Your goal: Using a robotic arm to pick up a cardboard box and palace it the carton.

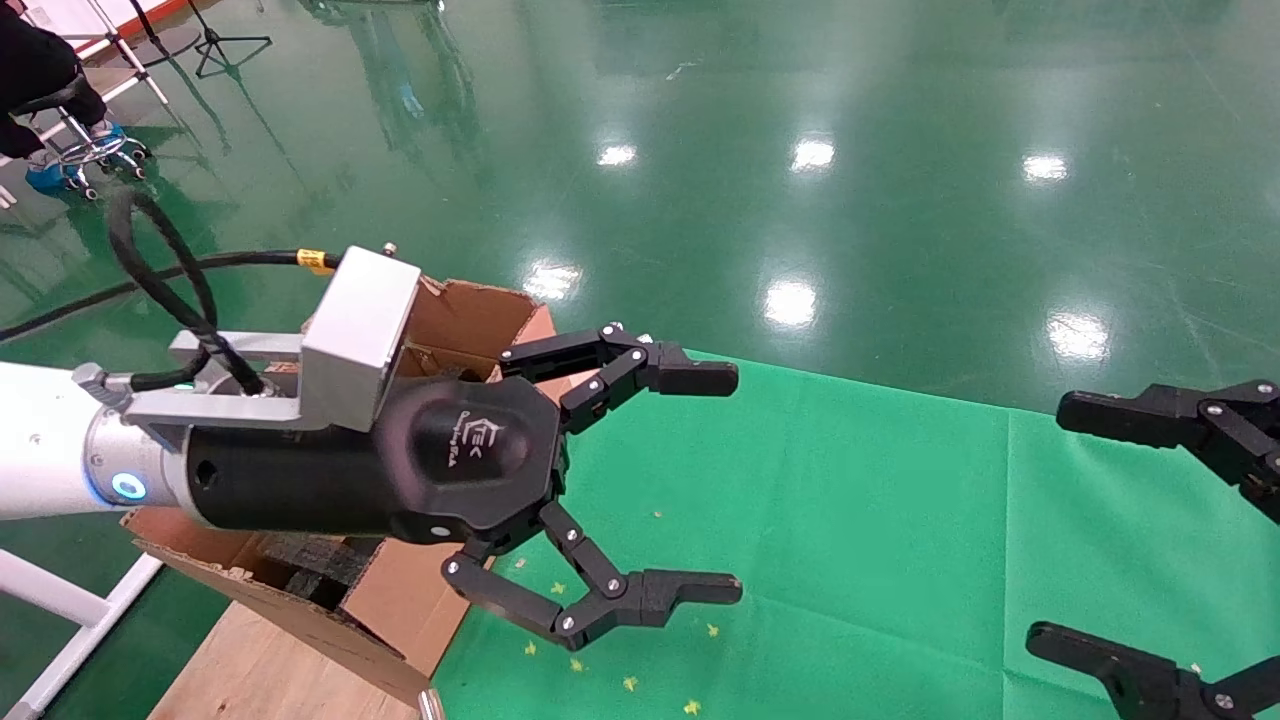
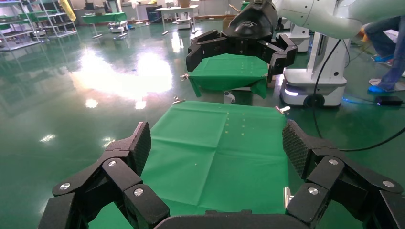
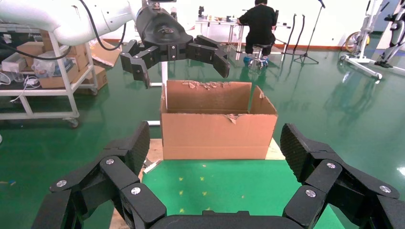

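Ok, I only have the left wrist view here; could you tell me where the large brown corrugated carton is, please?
Observer: The large brown corrugated carton stands at the end of the green cloth; the white left arm reaches over it, with the left gripper open.
Operator: Is anything inside?
Observer: Yes, the head view shows black foam pieces in it.
Operator: Are its flaps shut?
Observer: No, the torn flaps stand upright, so its top is open.

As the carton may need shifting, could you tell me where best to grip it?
Pinch the carton by its top rim from above: its body looks wider than the open left gripper hanging over it, while the thin upright wall would fit between the fingers.
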`<state>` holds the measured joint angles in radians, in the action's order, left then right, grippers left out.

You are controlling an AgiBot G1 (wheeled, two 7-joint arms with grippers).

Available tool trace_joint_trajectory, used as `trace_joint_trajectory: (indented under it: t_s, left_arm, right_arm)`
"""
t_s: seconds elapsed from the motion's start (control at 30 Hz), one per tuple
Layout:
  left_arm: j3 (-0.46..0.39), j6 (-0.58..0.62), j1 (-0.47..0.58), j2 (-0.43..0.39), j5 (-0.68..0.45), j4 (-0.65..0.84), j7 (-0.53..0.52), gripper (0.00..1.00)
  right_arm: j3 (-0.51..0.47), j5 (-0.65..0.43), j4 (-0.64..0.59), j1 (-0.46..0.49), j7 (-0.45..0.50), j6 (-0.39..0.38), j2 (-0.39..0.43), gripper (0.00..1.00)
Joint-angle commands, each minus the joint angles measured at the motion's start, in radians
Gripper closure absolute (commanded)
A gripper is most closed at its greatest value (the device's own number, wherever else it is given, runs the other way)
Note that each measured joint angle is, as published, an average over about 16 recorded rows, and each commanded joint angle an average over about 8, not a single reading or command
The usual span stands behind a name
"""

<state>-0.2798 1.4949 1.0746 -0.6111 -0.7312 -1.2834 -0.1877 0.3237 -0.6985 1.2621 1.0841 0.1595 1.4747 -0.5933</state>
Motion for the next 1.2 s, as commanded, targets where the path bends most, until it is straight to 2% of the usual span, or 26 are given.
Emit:
trace_joint_trajectory:
  t_s: [0.03,1.2]
  left_arm:
    - [0.000,0.000,0.000,0.000,0.000,0.000,0.000,0.00]
    - [0.000,0.000,0.000,0.000,0.000,0.000,0.000,0.00]
  right_arm:
    - [0.000,0.000,0.000,0.000,0.000,0.000,0.000,0.00]
    - [0.000,0.000,0.000,0.000,0.000,0.000,0.000,0.00]
